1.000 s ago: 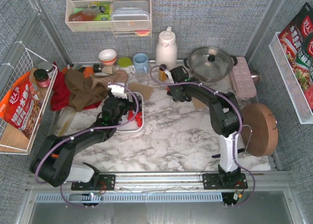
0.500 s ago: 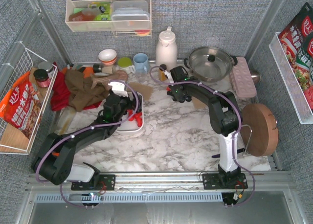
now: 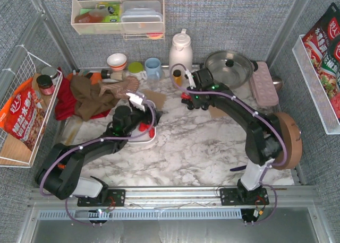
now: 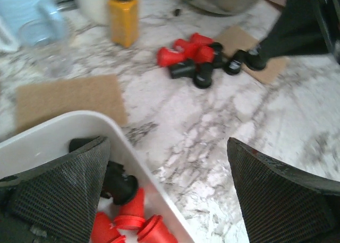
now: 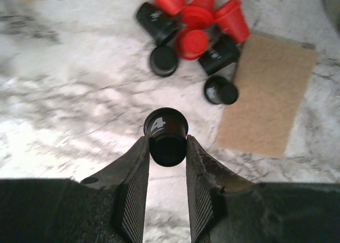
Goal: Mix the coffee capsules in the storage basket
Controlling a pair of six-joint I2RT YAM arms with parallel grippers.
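The white storage basket (image 3: 144, 138) lies left of centre and holds red and black coffee capsules (image 4: 123, 216); its rim (image 4: 114, 127) shows in the left wrist view. My left gripper (image 3: 139, 111) hangs open and empty over the basket's far right corner (image 4: 167, 147). A pile of red and black capsules (image 4: 196, 60) lies on the marble beyond it, also seen in the right wrist view (image 5: 191, 31). My right gripper (image 5: 166, 147) is shut on a black capsule (image 5: 166, 131) marked 4, held above the marble just short of that pile (image 3: 187, 98).
A small orange-yellow bottle (image 4: 123, 20), a blue mug (image 3: 153, 68), a white jug (image 3: 180, 52) and a steel pot (image 3: 229, 68) stand behind. Brown mats (image 4: 69, 97) (image 5: 265, 94) lie flat. Cloths (image 3: 87, 97) lie at the left, a pink tray (image 3: 264, 84) and a wooden disc (image 3: 287, 139) at the right.
My right arm has swung its elbow out to the right and its gripper now holds a black capsule off the table. My left gripper has shifted slightly right over the basket.
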